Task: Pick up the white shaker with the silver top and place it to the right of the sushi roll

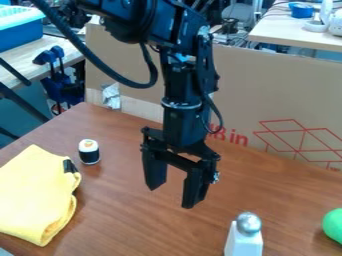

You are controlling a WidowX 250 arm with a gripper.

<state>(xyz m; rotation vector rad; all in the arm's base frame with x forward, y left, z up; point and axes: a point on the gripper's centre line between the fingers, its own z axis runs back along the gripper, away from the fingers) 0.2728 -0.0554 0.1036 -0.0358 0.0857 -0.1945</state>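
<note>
In the camera view, the gripper (pixel 172 196) hangs over the brown table (pixel 127 210), fingers wide apart, holding nothing. Left of it sits a sushi roll (pixel 89 152), then a yellow cloth (pixel 37 195); right, a silver-topped shaker (pixel 244 241).

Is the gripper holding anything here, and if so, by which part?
Nothing is held: the gripper hangs open above the table, with only air between its fingers.

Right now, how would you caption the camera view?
A black two-finger gripper hangs open above a brown wood-grain table, between a folded yellow cloth and a white, silver-topped shaker.
</note>
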